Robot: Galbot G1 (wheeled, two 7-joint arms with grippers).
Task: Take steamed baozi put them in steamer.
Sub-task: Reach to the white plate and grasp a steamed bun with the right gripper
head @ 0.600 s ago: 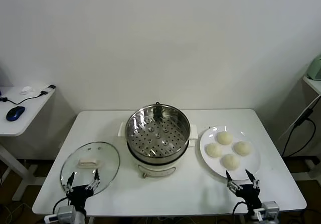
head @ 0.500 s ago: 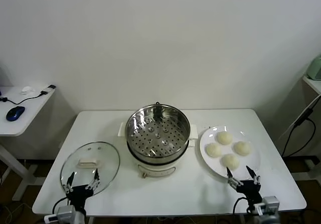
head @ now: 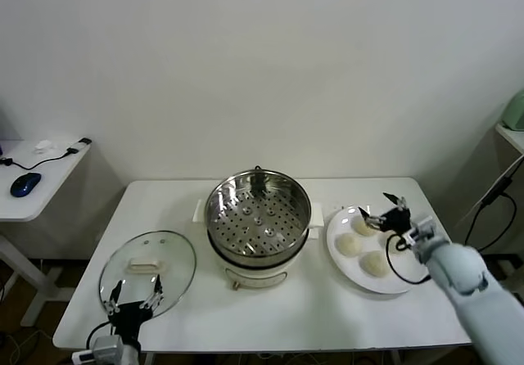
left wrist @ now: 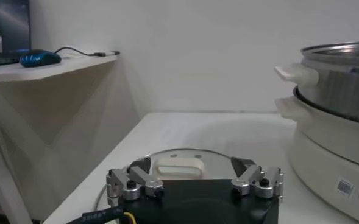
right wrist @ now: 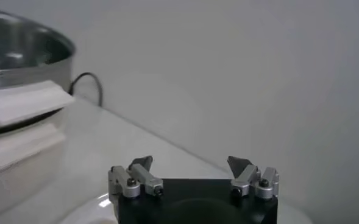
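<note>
The steamer (head: 258, 210), a shiny steel pot with a perforated tray on a white base, stands mid-table with nothing in it. It also shows in the left wrist view (left wrist: 341, 115) and the right wrist view (right wrist: 17, 58). Three steamed baozi (head: 348, 245) (head: 374, 263) (head: 360, 225) show on the white plate (head: 403, 281); the right arm covers where a fourth lay. My right gripper (head: 378, 207) is open and empty, above the plate's far part beside the far bun. My left gripper (head: 131, 300) is open and empty at the table's front left, by the lid.
A round glass lid (head: 147, 268) with a white handle (left wrist: 176, 168) lies flat left of the steamer. A side desk with a blue mouse (head: 24, 184) stands far left. A black cable (right wrist: 88, 85) runs behind the steamer.
My right arm has swung from the table's front edge up and over the plate, toward its far side, and now covers one bun. The left arm has not moved.
</note>
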